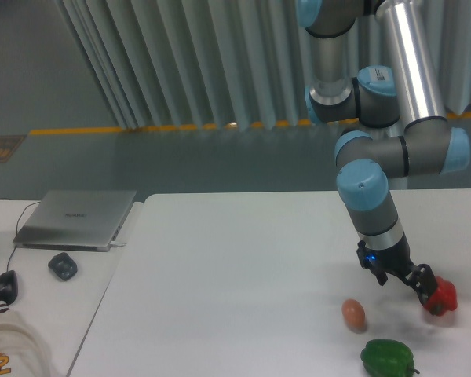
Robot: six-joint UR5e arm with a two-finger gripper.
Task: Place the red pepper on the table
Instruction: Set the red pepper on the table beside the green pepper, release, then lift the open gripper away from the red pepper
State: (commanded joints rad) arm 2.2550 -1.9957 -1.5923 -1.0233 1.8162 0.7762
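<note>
Red pepper (442, 294) sitting low at worktop (235, 275) right edge, orientation/stem too small to tell. Gripper (430, 296) tilting right, fingers (421, 280) open beside red pepper. Egg (353, 313) to its left, green pepper (388, 357) nearer the camera. No containers showing.

A small orange-brown egg (353, 314) lies near the front right, with a green pepper (388, 358) just nearer and to its right. On the left, a closed grey laptop (77, 218) sits on a smaller desk (43, 302), a small dark object (63, 265) near it.
</note>
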